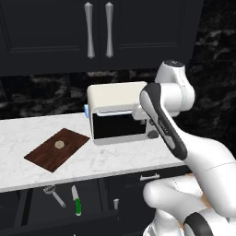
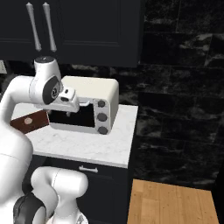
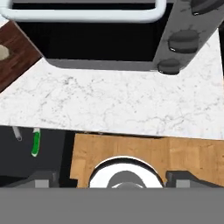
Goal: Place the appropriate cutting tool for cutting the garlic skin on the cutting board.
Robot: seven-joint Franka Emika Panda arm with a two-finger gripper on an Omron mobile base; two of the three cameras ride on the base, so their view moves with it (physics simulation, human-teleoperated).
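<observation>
A: So, where's the knife (image 1: 76, 202)?
B: Lying in the open drawer (image 1: 27, 203) below the table (image 1: 106, 156), green handle toward the robot, blade toward the cabinet. A grey peeler (image 1: 54, 194) lies just left of it, apart.
A: And the board (image 1: 56, 149)?
B: Flat on the table, left of the toaster oven (image 1: 120, 112), with the garlic (image 1: 59, 144) sitting on it.
A: The gripper?
B: Up in front of the oven door, well above the drawer. Its fingers (image 3: 43, 180) stand wide apart, holding nothing.
</observation>
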